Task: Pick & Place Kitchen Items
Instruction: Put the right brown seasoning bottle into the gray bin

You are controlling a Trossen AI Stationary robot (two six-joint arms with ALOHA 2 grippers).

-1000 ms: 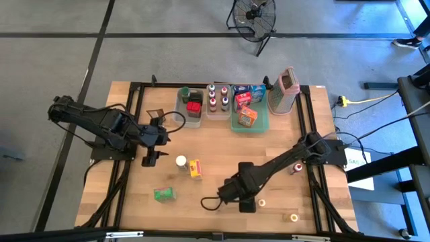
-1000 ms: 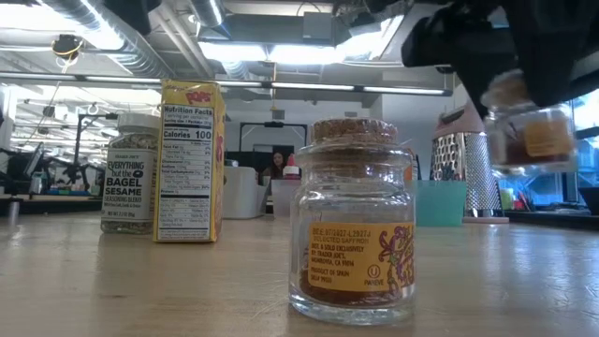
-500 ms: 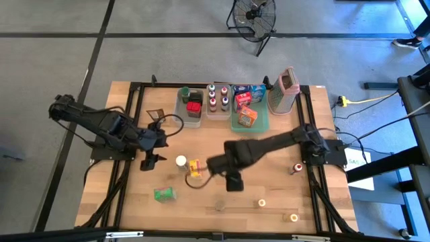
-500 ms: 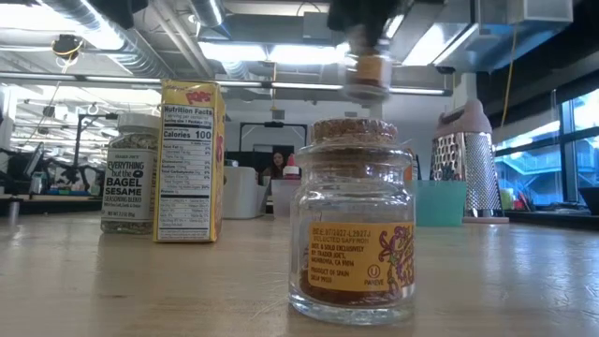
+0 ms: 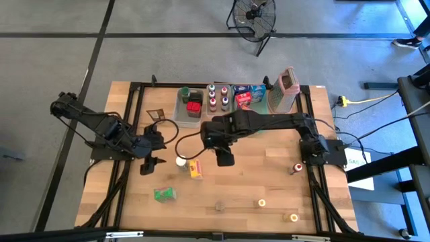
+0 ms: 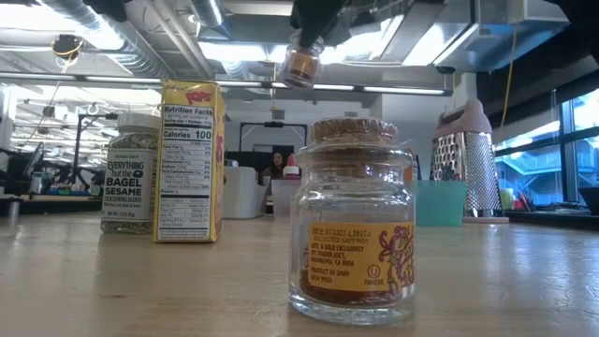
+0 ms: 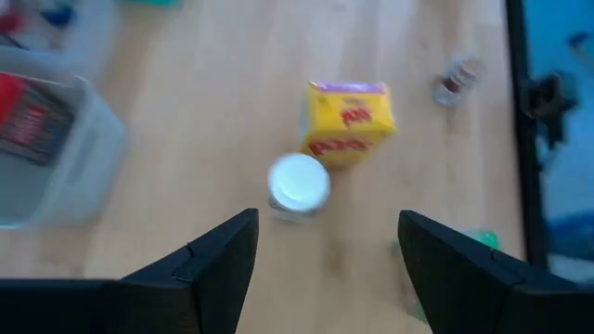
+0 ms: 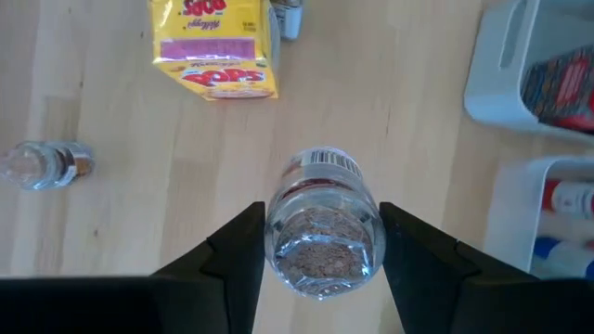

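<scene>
The right gripper [image 8: 320, 278] clamped a small glass jar [image 8: 322, 239] between both fingers, held in the air above the table [image 5: 269, 175] near the clear tubs [image 5: 190, 114]. The left gripper [image 7: 325, 250] hung with jaws wide apart and empty, above the white-capped bottle [image 7: 298, 184] beside the yellow box [image 7: 350, 122].

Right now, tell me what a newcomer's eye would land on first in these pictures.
First, the right gripper held above the middle of the table, clamping a small glass jar of brown spice. Next, the yellow box and the white-capped bottle standing beside it, with the open left gripper hovering next to them. In the low view, a cork-topped jar stands close to the camera.
</scene>
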